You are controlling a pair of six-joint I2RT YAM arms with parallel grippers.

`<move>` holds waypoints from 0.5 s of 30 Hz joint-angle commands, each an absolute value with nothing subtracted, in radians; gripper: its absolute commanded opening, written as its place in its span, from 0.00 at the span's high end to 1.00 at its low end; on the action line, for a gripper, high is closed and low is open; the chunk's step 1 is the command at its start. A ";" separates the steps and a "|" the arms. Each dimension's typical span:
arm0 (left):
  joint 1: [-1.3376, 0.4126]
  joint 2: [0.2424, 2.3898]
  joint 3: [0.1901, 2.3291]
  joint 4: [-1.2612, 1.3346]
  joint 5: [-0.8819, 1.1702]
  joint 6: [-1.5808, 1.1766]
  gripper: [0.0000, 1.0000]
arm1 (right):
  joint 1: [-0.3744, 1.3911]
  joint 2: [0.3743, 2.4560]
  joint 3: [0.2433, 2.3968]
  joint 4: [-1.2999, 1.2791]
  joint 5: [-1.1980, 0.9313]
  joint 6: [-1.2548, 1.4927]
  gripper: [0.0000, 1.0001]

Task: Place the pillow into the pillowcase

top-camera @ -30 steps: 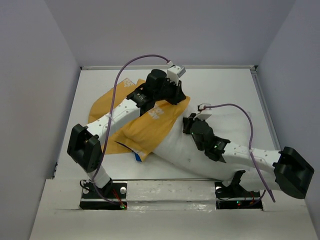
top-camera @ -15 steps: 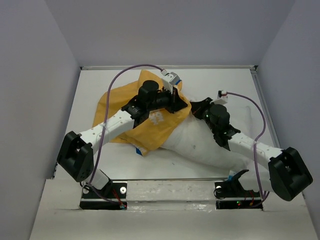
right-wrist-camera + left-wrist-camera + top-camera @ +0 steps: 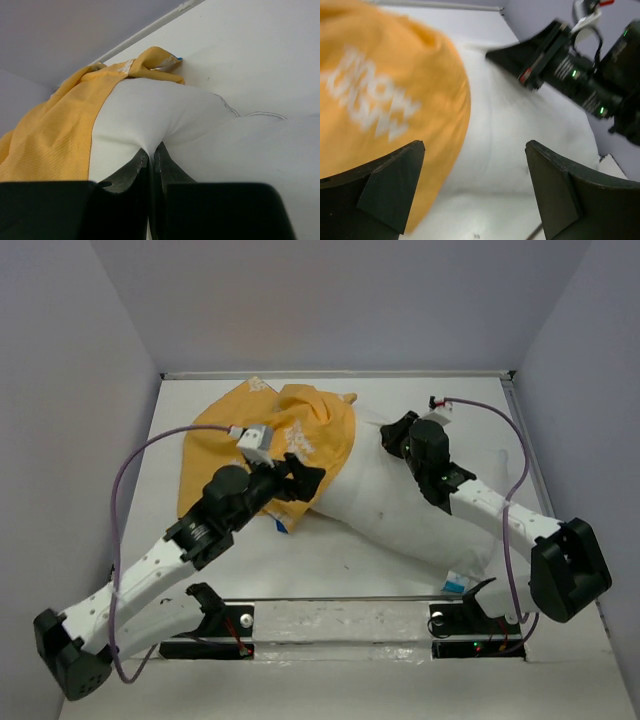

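Observation:
The white pillow (image 3: 400, 510) lies slantwise from the middle of the table to the near right, with a small blue tag (image 3: 455, 585) at its near end. The mustard-yellow pillowcase (image 3: 280, 430) covers its far left end. My right gripper (image 3: 395, 436) is shut on a pinch of pillow fabric next to the pillowcase's edge; in the right wrist view the gripper (image 3: 151, 152) nips a white fold of the pillow (image 3: 150, 112) beside the pillowcase (image 3: 55, 135). My left gripper (image 3: 303, 478) is open at the pillowcase's near edge. In the left wrist view the gripper (image 3: 475, 155) holds nothing, above the pillowcase (image 3: 380, 100) and the pillow (image 3: 520, 135).
A raised rim (image 3: 330, 374) runs along the table's back edge, with grey walls on both sides. A bit of blue cloth (image 3: 280, 527) shows under the pillowcase's near edge. Cables loop over both arms. The right arm (image 3: 570, 70) shows in the left wrist view.
My left gripper has let go of the pillowcase, opened and drawn back toward the near left. The pillowcase now lies bunched further back over the pillow's end. My right gripper still pinches the pillow.

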State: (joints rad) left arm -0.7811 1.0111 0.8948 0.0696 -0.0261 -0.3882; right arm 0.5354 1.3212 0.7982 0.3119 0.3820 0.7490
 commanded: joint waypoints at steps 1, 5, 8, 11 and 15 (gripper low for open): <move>-0.784 0.705 0.571 -0.030 -0.280 -0.648 0.08 | 0.503 1.358 1.049 0.232 0.350 0.594 0.62; -0.782 0.479 0.336 -0.147 -0.255 -0.846 0.19 | 0.503 1.310 1.133 0.025 0.180 0.433 0.34; -0.785 0.307 0.230 -0.216 -0.281 -0.936 0.22 | 0.538 1.215 1.118 -0.131 0.030 0.338 0.27; -0.785 0.294 0.161 -0.197 -0.314 -0.989 0.23 | 0.609 1.154 1.091 -0.270 -0.050 0.284 0.26; -0.784 0.389 0.132 -0.042 -0.363 -0.963 0.19 | 0.813 1.173 1.080 -0.412 0.063 0.198 0.21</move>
